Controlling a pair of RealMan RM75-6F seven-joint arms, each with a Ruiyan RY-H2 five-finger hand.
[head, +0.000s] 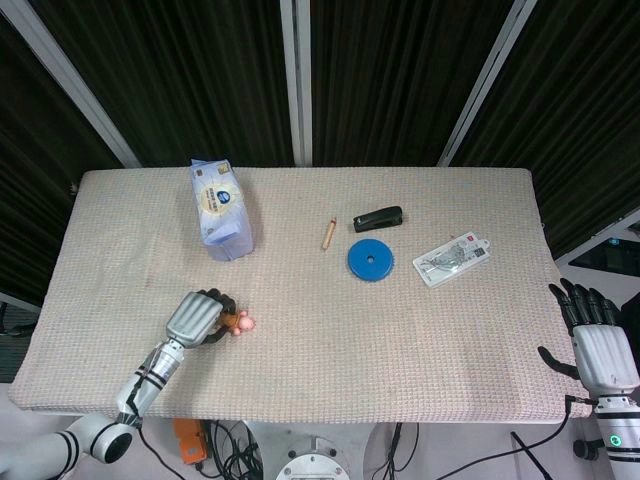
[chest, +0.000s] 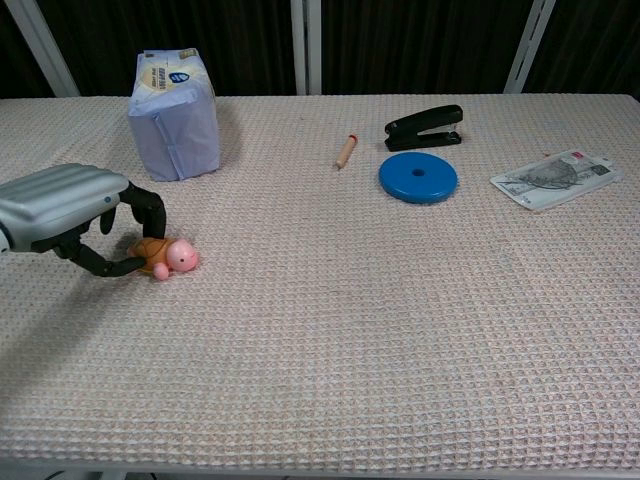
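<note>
Gripping: we have our left hand (chest: 75, 215) low on the woven beige bench (chest: 400, 330), its black fingers (chest: 150, 212) curled over the shell of the small orange-and-pink toy turtle (chest: 168, 256), with the thumb hooked under from the near side.
Turtle: it sits on the bench inside the curl of the fingers; its pink head and front feet poke out past the fingertips, on the side away from the palm. In the head view the same hand (head: 199, 318) covers most of the turtle (head: 238, 322).
Grasp state: we judge the fingers to be closed around the toy, though it rests on the cloth and is not lifted.
Progress: reaching and closing look done; raising and carrying the toy are left, as far as we can judge.
Right hand: our right hand (head: 598, 345) is held up at the right edge of the bench, well apart from the turtle, fingers spread and holding nothing.
Beyond the fingertips: a pale blue plastic-wrapped tissue pack (chest: 175, 113) stands past the left hand's knuckles, near but not touching.
Further off: a short wooden peg (chest: 346, 150), a flat blue disc with a centre hole (chest: 417, 177), a black stapler (chest: 426, 127) and a clear blister pack with a white card (chest: 555, 179) lie well apart from both hands.
</note>
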